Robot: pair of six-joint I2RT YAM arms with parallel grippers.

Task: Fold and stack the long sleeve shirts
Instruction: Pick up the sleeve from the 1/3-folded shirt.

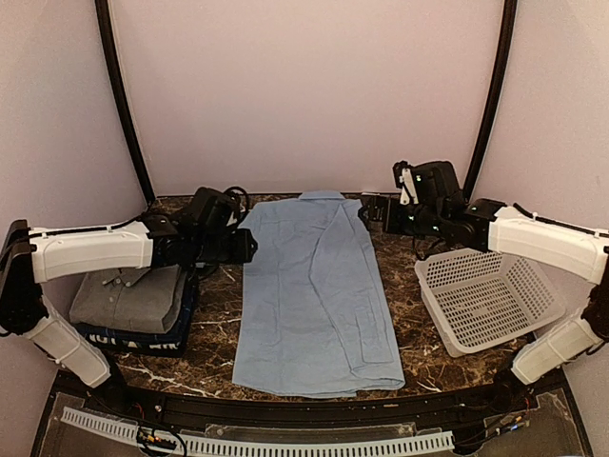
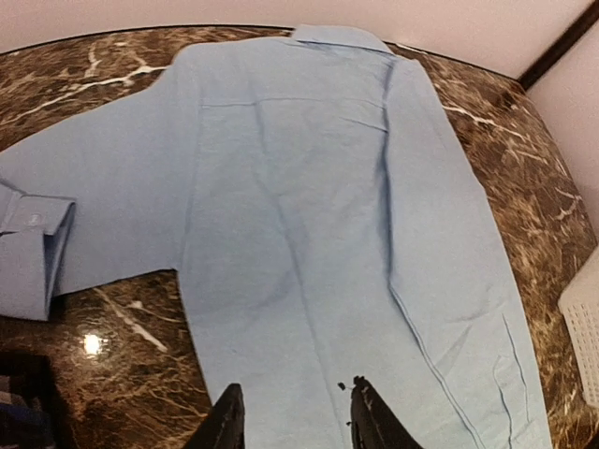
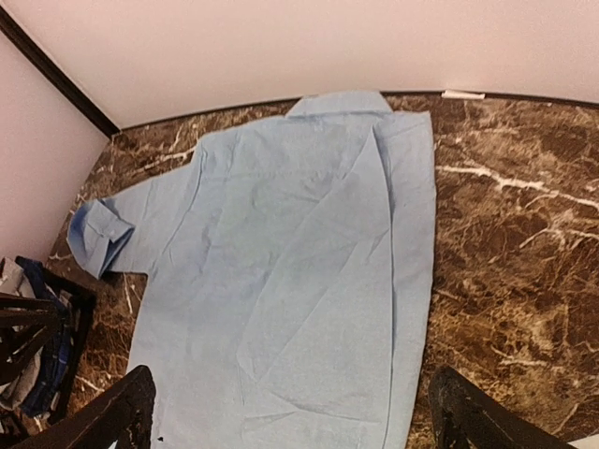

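Light blue shirt (image 1: 314, 295) lies flat at the centre of the marble table (image 1: 404, 319), collar at the far side. Left gripper (image 2: 298, 419) fingers stand narrowly parted over its body (nothing pinched). Right gripper (image 3: 285, 407) fingers are spread wide above its right side.

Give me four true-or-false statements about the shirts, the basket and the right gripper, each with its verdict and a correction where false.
1. The light blue shirt lies spread on the table with its collar at the far edge. True.
2. The grey shirt lies in the white basket. False: it sits folded on the dark navy shirt left of the blue one, and nothing shows in the basket.
3. The right gripper stands wide open and holds nothing. True.
4. Both sleeves of the blue shirt are folded in. False: one sleeve sticks out toward the stack's side.
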